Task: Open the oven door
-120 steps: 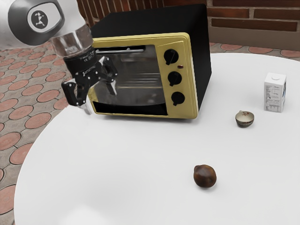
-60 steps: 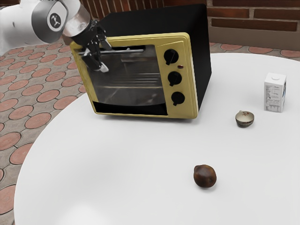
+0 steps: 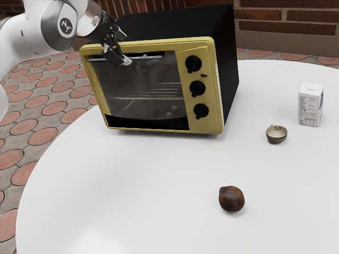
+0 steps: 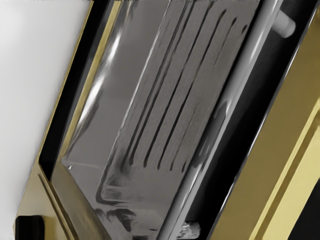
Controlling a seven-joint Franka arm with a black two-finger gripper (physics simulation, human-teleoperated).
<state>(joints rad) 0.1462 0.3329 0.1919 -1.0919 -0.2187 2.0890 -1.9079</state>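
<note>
One yellow-fronted oven (image 3: 175,24) is sitting on the white table (image 3: 132,196), its shut glass door (image 3: 127,84) showing metallic bars (image 3: 151,98) inside, while the gripper (image 3: 123,54) is hanging by the rod handle (image 3: 151,57), its jaws impossible to read.

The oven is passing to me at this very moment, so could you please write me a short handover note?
Gripper: open, close to the handle; contact can't be judged.
Oven: on the table, its door looking shut.
Handle: across the upper part of the door.
Done: the gripper is at the handle, nothing more.
Left: get hold of the handle and open the door, probably by pulling outward and down.
</note>
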